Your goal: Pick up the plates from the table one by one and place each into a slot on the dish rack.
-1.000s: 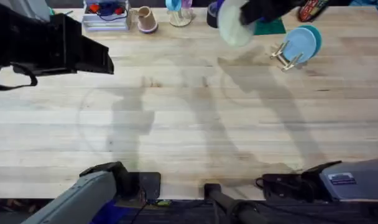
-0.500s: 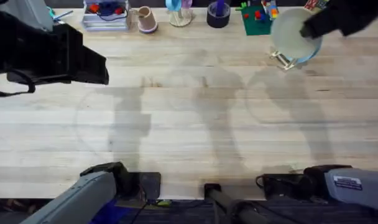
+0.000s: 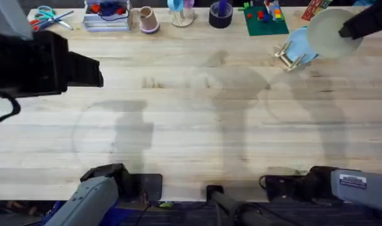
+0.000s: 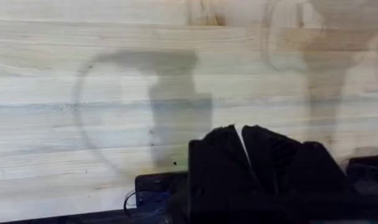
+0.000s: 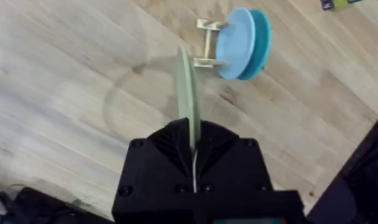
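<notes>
My right gripper (image 5: 193, 149) is shut on the rim of a pale yellow-green plate (image 5: 188, 93), held on edge in the air. In the overhead view this plate (image 3: 328, 32) hangs at the far right, just right of the dish rack (image 3: 286, 58), with the right gripper (image 3: 351, 29) beside it. Two blue plates (image 3: 300, 44) stand in the rack. The right wrist view shows the rack (image 5: 207, 45) with a light blue plate (image 5: 234, 42) and a teal plate (image 5: 261, 36) behind it. My left gripper (image 4: 242, 134) is slightly open and empty, raised over bare table (image 3: 191, 132) at the left.
Along the table's back edge lie scissors (image 3: 45, 14), a clear tray of small items (image 3: 106, 15), a pink cup (image 3: 148, 19), a dark round holder (image 3: 220, 15) and a green baseplate with bricks (image 3: 265, 19). The left arm (image 3: 34, 63) looms large at the upper left.
The right gripper has carried the yellow-green plate rightward along the back of the table, from left of the rack to just past it. The left arm has drifted slightly left.
</notes>
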